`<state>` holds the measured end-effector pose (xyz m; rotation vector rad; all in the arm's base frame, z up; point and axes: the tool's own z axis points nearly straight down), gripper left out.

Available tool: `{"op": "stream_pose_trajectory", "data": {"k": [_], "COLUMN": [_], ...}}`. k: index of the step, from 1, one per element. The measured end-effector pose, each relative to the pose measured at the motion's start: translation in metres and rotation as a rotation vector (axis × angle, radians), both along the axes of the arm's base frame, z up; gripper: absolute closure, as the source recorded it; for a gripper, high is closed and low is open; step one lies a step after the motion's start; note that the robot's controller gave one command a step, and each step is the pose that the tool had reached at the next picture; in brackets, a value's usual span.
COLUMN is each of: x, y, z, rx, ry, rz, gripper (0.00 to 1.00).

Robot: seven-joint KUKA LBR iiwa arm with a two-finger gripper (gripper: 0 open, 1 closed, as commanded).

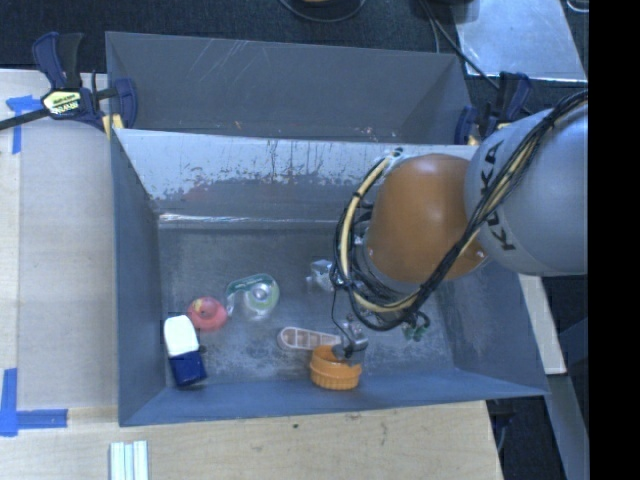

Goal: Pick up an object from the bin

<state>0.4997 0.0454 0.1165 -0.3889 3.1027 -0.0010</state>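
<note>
"Orange piece, nearest the front wall: what is it?"

"A round orange cap (335, 370) on the floor of the grey bin (135, 298). The gripper (350, 348) hangs just above the cap's far edge, perhaps touching it. Whether the claw is wide or narrow cannot be told, and nothing is seen held in it."

"And beside it?"

"Just left of the gripper lies a pale, clear flat piece (300, 339). Well to the left, near the front corner, is a white-and-blue block (183, 350). Farther back come a pink ball (208, 313) and, just beside it, a clear cup (255, 296). A small green bit (413, 330) lies to the right, and a small silvery part (320, 273) behind. Above all these is the arm's orange cover (415, 218), ringed with cables."
</note>
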Motion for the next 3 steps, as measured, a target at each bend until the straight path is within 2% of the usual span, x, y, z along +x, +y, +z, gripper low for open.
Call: {"op": "stream_pose_trajectory", "data": {"k": [1,2,3], "x": [-0.014,-0.005,-0.005], "y": [-0.016,-0.019,-0.019], "z": [-0.042,-0.076,-0.075], "rx": [-0.002,0.002,0.001], "ry": [-0.006,-0.051,-0.051], "rz": [0.135,0.163,0.172], "gripper": [0.00,1.00,1.00]}}
